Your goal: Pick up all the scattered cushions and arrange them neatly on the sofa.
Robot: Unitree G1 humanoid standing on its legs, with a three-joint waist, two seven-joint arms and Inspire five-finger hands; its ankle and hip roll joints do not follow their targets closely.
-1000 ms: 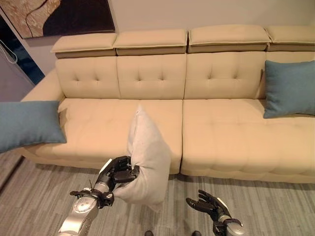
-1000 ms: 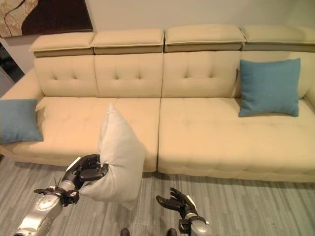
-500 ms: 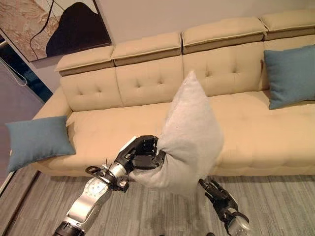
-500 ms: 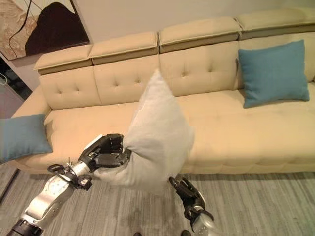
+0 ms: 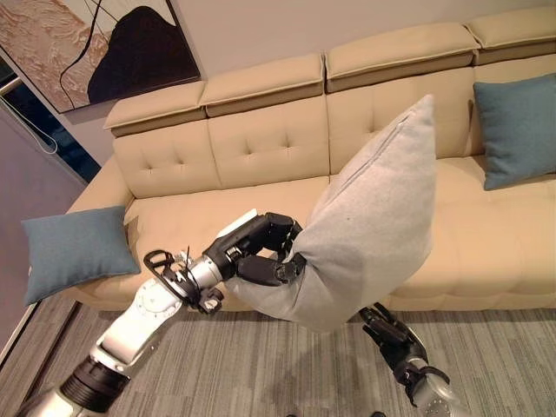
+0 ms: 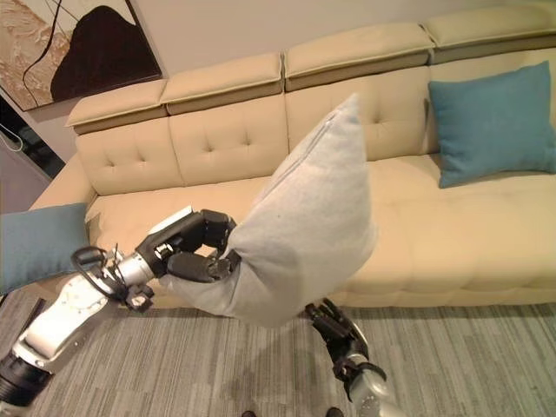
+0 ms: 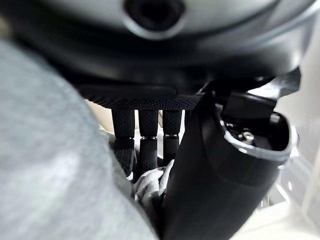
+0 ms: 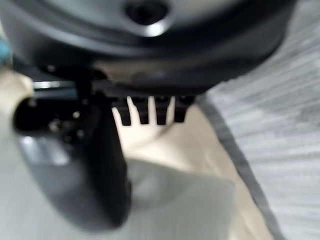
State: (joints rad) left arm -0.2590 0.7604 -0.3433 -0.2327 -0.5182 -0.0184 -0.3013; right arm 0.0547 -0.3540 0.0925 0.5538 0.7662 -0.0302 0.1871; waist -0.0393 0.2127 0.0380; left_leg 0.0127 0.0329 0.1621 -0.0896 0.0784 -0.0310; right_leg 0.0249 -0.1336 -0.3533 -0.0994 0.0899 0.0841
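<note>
While pinched at its low corner by left robot hand (image 5: 261,252), grey cushion (image 5: 373,226) aslant, long axis up-right twd sofa (image 5: 261,139).

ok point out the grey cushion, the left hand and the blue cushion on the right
grey cushion (image 5: 373,226), left eye view, middle of its face
left hand (image 5: 261,248), left eye view, back of the hand
blue cushion (image 6: 491,122), right eye view, centre

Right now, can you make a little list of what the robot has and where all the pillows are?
left hand: shut on the grey cushion, gripping one corner
grey cushion: held up in front of the sofa, not yet set down
right hand: low under the grey cushion, open
blue cushion at left: on the sofa's left end
blue cushion at right: leaning on the backrest
floor: grey carpet
</note>
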